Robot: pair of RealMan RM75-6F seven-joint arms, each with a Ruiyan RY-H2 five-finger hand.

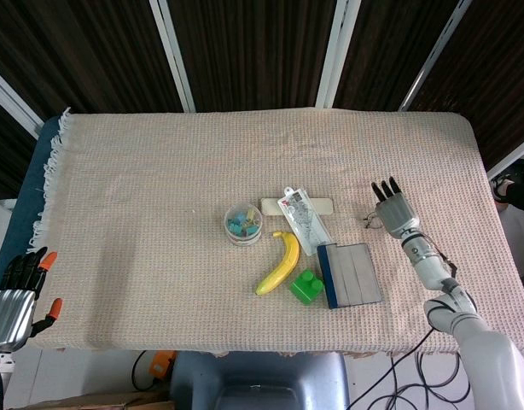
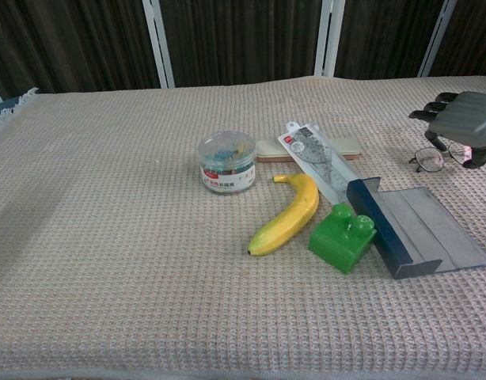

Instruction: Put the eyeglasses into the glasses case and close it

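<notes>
The eyeglasses (image 2: 431, 159) are thin-framed and lie low over the cloth at the far right of the chest view, right beneath my right hand (image 2: 462, 115). That hand's fingers are half open above the frame. In the head view the right hand (image 1: 395, 207) hides most of the eyeglasses (image 1: 370, 221). The glasses case (image 2: 417, 229) lies open and empty, dark blue with a grey inside, in front and to the left of that hand; it shows as the case (image 1: 352, 273) in the head view. My left hand (image 1: 14, 290) hangs off the table's near left corner, fingers apart, holding nothing.
Left of the case stand a green block (image 2: 343, 236) and a banana (image 2: 286, 214). Behind them lie a packaged ruler set (image 2: 314, 158), a beige bar (image 2: 306, 149) and a clear tub of clips (image 2: 226, 162). The table's right edge (image 1: 492, 213) is near the right hand.
</notes>
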